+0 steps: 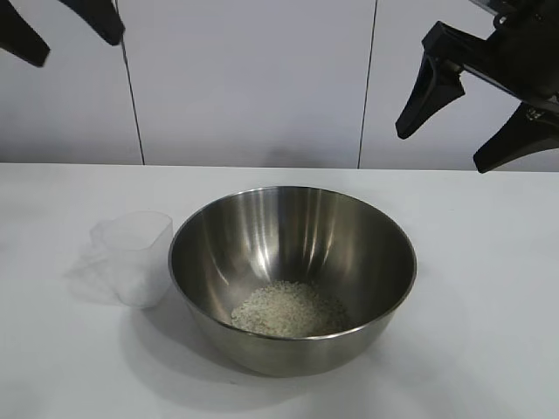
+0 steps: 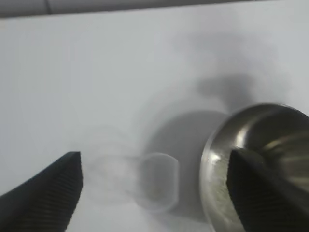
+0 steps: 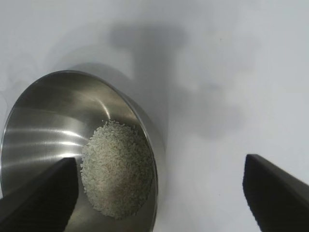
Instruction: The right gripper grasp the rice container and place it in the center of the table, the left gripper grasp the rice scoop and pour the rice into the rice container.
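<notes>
One steel bowl – the only bowl on the bench. One clear plastic scoop, just beside the bowl. One heap of rice, all inside the bowl. Two grippers – left gripper, right gripper – two black fingers each, so four in total. Wall behind shows three panels split by two dark vertical seams.
</notes>
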Motion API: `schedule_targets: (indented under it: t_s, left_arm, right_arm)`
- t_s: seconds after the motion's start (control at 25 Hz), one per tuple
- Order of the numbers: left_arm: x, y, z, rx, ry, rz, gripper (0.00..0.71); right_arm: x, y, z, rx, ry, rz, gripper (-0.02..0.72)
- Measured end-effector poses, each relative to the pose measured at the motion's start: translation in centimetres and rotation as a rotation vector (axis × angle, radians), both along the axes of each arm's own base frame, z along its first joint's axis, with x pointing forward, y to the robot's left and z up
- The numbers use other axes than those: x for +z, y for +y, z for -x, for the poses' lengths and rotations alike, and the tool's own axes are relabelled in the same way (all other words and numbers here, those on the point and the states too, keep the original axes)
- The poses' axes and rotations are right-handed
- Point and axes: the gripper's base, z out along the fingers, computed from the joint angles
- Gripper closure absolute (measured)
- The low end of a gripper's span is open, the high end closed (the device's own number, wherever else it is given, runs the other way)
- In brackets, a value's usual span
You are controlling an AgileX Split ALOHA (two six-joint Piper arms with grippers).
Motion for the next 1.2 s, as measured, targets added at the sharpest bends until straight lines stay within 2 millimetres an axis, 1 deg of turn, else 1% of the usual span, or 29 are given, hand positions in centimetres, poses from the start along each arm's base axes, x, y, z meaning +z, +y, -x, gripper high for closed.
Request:
schedule_targets:
  t_s: [0.12,0.24,0.36,0.6,1.2]
  left_arm:
    - [-1.2,-0.7,-0.6,0.007,0.066,0.067,0.055]
    - [-1.4,-1.0,-0.8,0.035,0.099,0.113,0.053]
    - [-1.7,-1.4,-0.9,0.045,0.121,0.124,0.053]
    - [-3.2,-3.0,-1.1,0.027,0.178,0.125,0.053]
    - [-3.3,-3.0,-1.3,0.039,0.164,0.131,0.053]
  right_arm:
    - [0.0,0.0,0.0,0.000,0.000,0.000,0.065]
    - [0.0,0.0,0.0,0.000,0.000,-0.001,0.065]
    - [0.0,0.0,0.0,-0.002,0.000,-0.004,0.065]
    - [0.0,0.1,0.0,-0.003,0.001,-0.008,0.065]
    - [0.0,0.1,0.0,-0.004,0.001,-0.011,0.065]
